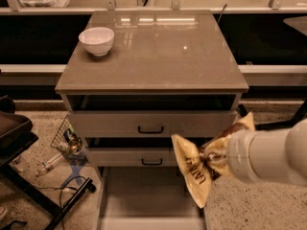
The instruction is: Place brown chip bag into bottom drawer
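The gripper [215,161] hung at about 4 o'clock in the camera view, at the end of the pale arm [271,156] that came in from the 3 o'clock edge. It was closed on the brown chip bag [191,170], which bunched and creased where it was pinched and was carried clear of every surface. The bag's long axis ran roughly from 1 o'clock to 7 o'clock. Its lettered face turned toward 9 o'clock, and its lower end drooped past the gripper.

The bottom drawer [144,196] stood pulled out at 6 o'clock, its plain floor bare where it showed. From the gripper that floor lay toward 8 o'clock and lower. The bag's lower tip seemed to hang over or just beside the drawer's right-hand wall rather than over the middle. The coming move would probably need a shift toward 9 o'clock before any release.

The fingers themselves were mostly buried in the crumpled foil, so how deep the pinch sat could not be made out. The drawer's front end was cut off by the bottom edge, and the bag covered part of its right side. A white bowl [96,40] sat on the cabinet top [158,56] at 11 o'clock, well apart from the bag.
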Available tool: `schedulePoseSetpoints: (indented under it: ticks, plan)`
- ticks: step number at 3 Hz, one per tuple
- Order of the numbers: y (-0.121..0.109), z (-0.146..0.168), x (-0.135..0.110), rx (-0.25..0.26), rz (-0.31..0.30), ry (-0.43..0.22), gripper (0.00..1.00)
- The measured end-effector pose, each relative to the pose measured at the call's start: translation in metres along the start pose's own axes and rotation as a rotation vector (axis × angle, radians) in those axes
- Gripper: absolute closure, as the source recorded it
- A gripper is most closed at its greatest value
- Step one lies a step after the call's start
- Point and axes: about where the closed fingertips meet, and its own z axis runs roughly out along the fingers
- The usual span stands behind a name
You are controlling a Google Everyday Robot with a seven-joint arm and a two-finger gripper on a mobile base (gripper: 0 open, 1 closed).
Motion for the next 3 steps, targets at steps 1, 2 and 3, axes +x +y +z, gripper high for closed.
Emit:
schedulePoseSetpoints:
  ticks: [1,2,3]
  plan:
    - [0.054,0.080,0.014,-0.101,0.059,-0.087,1.00]
    - [0.054,0.080,0.014,-0.101,0.059,-0.087,1.00]
    - [0.069,0.114,0.021,-0.121,0.088,-0.122,1.00]
